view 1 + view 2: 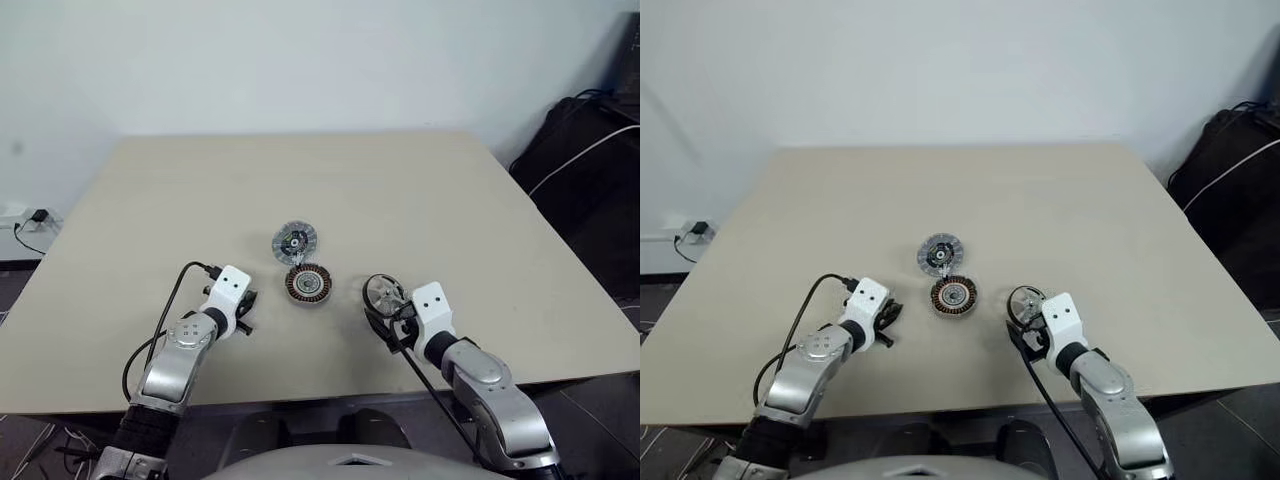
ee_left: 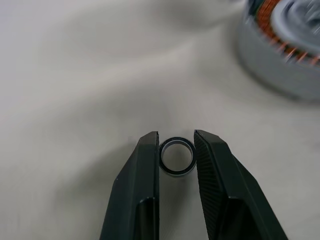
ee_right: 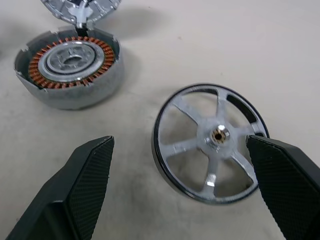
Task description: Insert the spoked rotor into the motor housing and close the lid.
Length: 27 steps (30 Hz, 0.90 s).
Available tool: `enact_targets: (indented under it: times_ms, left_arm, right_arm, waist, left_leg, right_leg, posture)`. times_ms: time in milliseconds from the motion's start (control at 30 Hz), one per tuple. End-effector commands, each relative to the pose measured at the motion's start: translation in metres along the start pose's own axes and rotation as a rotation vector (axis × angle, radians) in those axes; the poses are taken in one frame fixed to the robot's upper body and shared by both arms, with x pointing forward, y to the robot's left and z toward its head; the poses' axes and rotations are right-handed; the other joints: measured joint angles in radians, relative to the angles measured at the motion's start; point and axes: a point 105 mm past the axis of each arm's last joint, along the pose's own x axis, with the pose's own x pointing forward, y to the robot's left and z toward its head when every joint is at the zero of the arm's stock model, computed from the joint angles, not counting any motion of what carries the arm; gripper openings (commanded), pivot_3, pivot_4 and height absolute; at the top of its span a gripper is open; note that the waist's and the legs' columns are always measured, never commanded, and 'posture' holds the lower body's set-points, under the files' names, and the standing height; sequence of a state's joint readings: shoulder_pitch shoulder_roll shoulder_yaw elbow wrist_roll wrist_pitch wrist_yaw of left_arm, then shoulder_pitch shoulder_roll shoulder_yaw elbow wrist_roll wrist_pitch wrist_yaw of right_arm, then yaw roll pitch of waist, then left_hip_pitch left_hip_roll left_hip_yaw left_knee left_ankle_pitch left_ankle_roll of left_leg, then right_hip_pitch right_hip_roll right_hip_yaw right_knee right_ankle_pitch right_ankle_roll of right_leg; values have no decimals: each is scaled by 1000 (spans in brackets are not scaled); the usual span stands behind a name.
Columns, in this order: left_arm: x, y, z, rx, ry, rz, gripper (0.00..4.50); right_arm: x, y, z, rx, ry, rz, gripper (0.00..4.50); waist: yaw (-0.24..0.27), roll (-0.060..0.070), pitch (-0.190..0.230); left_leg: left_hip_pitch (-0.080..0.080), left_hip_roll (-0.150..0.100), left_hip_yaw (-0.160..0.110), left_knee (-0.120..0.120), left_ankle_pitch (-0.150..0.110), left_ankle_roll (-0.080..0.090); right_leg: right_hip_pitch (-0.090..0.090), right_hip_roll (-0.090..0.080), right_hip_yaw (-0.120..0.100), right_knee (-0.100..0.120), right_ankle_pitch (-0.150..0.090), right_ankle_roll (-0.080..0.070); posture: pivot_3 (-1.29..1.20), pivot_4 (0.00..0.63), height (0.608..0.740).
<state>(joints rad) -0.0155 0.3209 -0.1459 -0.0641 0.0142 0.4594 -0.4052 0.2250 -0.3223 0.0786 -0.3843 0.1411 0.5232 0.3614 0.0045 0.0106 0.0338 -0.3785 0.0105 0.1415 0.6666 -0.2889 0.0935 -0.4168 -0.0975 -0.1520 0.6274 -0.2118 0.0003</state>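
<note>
1. So here's where we're at: the rotor (image 3: 210,142) lies flat on the table (image 1: 420,190), right between our right gripper (image 3: 182,187) jaws, which stand wide open with nothing held. One finger is just at the rim, the other well off on the far side.
2. The housing (image 1: 308,284) sits mid-table, windings up, between our two arms. From the right gripper it's off toward our left and a bit farther out, with the rotor the nearer of the two.
3. The lid (image 1: 294,240) lies just behind the housing, farther from us, and looks to be touching its far edge.
4. Our left gripper (image 2: 176,155) is down by a tiny washer ring (image 2: 177,156), jaws nearly closed, one on each side of it. We can't tell if it's actually pinched or just sitting between them on the table.
5. We reckon the rotor grab is the right arm's job, since it's already straddling it; being a flat wheel, it needs the jaws closing across the rim.
6. The right wrist view gives us the spokes, shiny hub and where the fingers sit on the rim; from the head views the rotor is half tucked behind the gripper. The washer we get from the left wrist view.
</note>
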Motion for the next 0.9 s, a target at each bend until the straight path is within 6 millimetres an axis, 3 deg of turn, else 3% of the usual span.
enact_targets:
  times_ms: [33, 233, 400, 600, 900]
  left_arm:
    - [-2, -15, 49, 18, -157, -92, 671]
    - [5, -53, 88, 57, -270, -265, 671]
    - [24, -64, 98, 97, -268, -283, 671]
    - [44, -71, 97, 139, -242, -291, 671]
    - [58, -69, 69, 157, -150, -267, 671]
  right_arm:
    - [1, 1, 13, -21, -49, 4, 4500]
    - [3, 2, 14, -23, -51, 12, 4500]
    - [4, 3, 15, -21, -54, 14, 4500]
    - [4, 3, 16, -18, -62, 10, 4500]
    - [1, 1, 14, -11, -63, -11, 4500]
  waist:
    - [2, 0, 0]
    - [9, 0, 0]
    - [9, 0, 0]
    - [9, 0, 0]
    - [9, 0, 0]
  left_leg:
    - [0, 0, 0, 0, 0, 0]
    - [0, 0, 0, 0, 0, 0]
    - [0, 0, 0, 0, 0, 0]
    - [-1, 0, 0, 1, 0, 0]
    - [-1, 0, 0, 2, 0, 1]
  right_leg:
    - [0, 0, 0, 0, 0, 0]
    - [0, 0, 0, 0, 0, 0]
    - [2, 1, 0, 0, 0, 0]
    - [4, 2, 0, 0, 1, 1]
    - [3, 1, 0, 1, 1, 1]
  posture:
    - [0, 0, 740]
    - [0, 0, 740]
    - [0, 0, 740]
    - [0, 0, 740]
    - [0, 0, 740]
